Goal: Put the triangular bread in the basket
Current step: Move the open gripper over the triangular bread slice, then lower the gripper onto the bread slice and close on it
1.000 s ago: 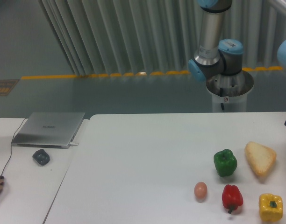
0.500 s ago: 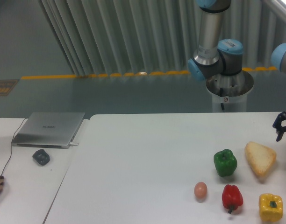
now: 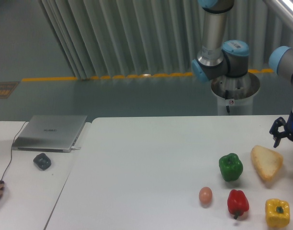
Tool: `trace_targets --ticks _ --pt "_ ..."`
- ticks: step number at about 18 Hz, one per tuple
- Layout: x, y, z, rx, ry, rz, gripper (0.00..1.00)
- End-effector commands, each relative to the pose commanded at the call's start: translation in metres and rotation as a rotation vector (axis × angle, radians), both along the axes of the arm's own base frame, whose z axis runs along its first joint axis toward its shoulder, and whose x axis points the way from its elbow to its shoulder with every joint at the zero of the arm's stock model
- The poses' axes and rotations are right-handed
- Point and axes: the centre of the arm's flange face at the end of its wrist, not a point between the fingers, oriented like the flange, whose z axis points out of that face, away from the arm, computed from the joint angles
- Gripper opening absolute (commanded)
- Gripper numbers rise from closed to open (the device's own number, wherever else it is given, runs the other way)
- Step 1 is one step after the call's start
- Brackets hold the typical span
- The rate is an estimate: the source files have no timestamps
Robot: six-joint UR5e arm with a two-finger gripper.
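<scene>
The arm [image 3: 218, 38] leans across the upper right of the frame, and the gripper [image 3: 282, 134] hangs at the right edge, just above and right of the bread [image 3: 266, 163], fingers apart. The bread lies flat at the lower right, beside the green pepper [image 3: 231, 166]. No basket is in view. A good grasp probably means centring over the slice and closing across its narrow width, clear of the pepper. Compared with half a second ago, the gripper has slid further into frame toward the bread; nothing else has moved.

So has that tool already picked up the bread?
No, the triangular bread lies on the table, and the tool hangs above it, holding nothing.
</scene>
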Motion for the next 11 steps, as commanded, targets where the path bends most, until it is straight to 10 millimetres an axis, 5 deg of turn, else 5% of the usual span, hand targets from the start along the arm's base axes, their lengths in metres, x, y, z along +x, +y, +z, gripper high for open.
trace_targets --ticks 11 --pt "0.019 0.016 -0.007 -0.035 -0.038 0.155 1.00"
